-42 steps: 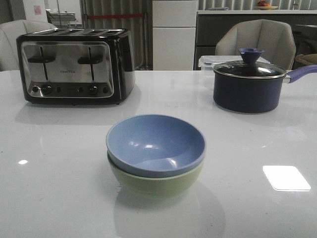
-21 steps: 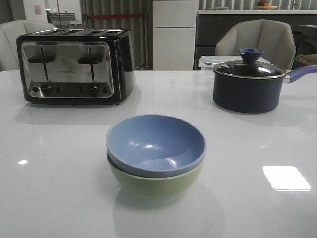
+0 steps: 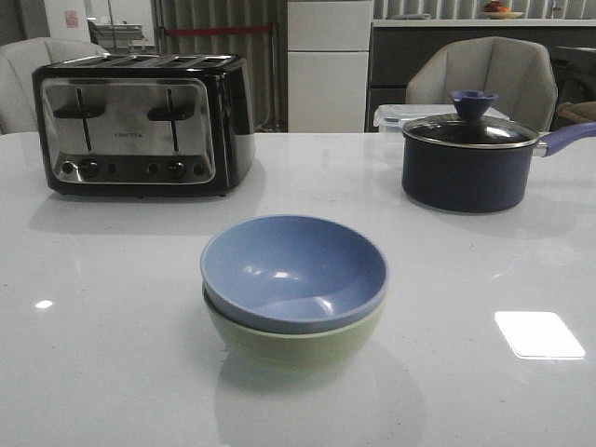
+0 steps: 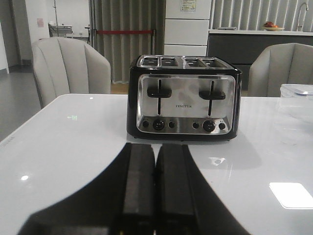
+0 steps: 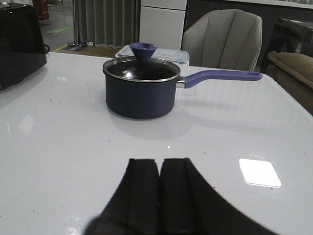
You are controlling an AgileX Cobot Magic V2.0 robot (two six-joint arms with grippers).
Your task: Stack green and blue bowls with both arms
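Note:
The blue bowl [image 3: 293, 270] sits nested inside the green bowl [image 3: 293, 343] at the middle of the white table, in the front view only. No arm or gripper shows in the front view. My left gripper [image 4: 155, 147] is shut and empty, held above the table and facing the toaster [image 4: 184, 96]. My right gripper [image 5: 160, 161] is shut and empty, held above the table and facing the dark lidded saucepan [image 5: 141, 88]. Neither wrist view shows the bowls.
The black and steel toaster [image 3: 142, 124] stands at the back left. The dark saucepan [image 3: 470, 158] with a blue handle stands at the back right, a clear plastic box [image 3: 396, 116] behind it. Grey chairs [image 3: 482, 73] stand beyond the table's far edge.

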